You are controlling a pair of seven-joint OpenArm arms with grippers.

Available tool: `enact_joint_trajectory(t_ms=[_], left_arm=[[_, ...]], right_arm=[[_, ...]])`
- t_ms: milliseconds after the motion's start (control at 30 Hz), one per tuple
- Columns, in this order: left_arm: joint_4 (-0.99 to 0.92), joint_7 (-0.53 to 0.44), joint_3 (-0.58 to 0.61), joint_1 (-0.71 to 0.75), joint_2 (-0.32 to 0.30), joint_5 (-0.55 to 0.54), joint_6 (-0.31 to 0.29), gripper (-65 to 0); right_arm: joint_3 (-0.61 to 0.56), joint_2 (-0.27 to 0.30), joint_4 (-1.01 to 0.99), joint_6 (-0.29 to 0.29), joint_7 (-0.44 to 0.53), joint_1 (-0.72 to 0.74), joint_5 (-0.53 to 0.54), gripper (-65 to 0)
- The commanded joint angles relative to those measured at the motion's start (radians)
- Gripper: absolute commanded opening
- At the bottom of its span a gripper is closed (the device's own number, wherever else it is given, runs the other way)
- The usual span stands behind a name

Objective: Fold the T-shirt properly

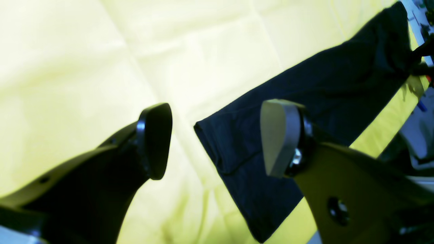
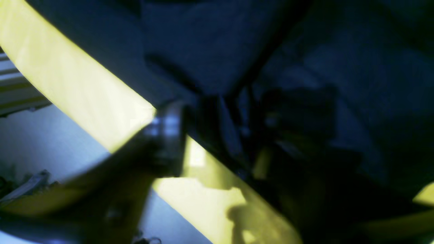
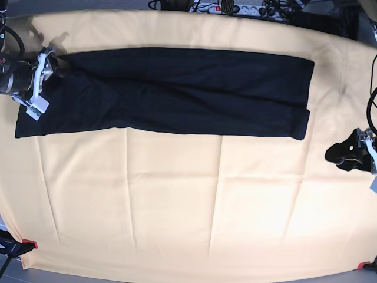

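The black T-shirt (image 3: 177, 91) lies folded into a long flat strip across the far part of the table. My right gripper (image 3: 52, 69) is at the strip's left end. In the blurred right wrist view its fingers (image 2: 169, 130) stand apart with a dark fold of the shirt (image 2: 220, 44) between them. My left gripper (image 3: 338, 155) is open and empty, apart from the shirt, below and right of its right end. In the left wrist view the left gripper (image 1: 217, 139) hovers by the shirt's (image 1: 322, 95) near corner.
A pale yellow-orange cloth (image 3: 177, 200) covers the whole table. Cables and a power strip (image 3: 235, 7) lie beyond the far edge. Red clamps (image 3: 29, 243) hold the cloth at the front corners. The table edge is close to my right gripper.
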Motion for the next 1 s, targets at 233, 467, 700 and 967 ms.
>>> enact_joint_trajectory(t_ms=[233, 467, 700, 967], left_arm=[[0.014, -0.012, -0.014, -0.023, -0.054, -0.024, -0.001, -22.3], [0.014, -0.012, -0.014, -0.022, -0.068, -0.024, -0.002, -22.3], [0.014, -0.012, -0.014, -0.023, -0.068, -0.024, -0.005, -22.3], [0.014, -0.012, -0.014, -0.023, -0.068, -0.024, -0.005, -22.3]], right_arm=[[0.016, 0.021, 0.108, 0.005, 0.029, 0.154, 0.205, -28.5], [0.015, -0.098, 0.020, 0.005, 0.383, 0.174, -0.322, -65.0], [0.014, -0.191, -0.104, 0.005, 0.476, 0.171, -0.527, -65.0], [0.013, -0.211, -0.110, 0.005, 0.337, 0.167, -0.293, -65.0]])
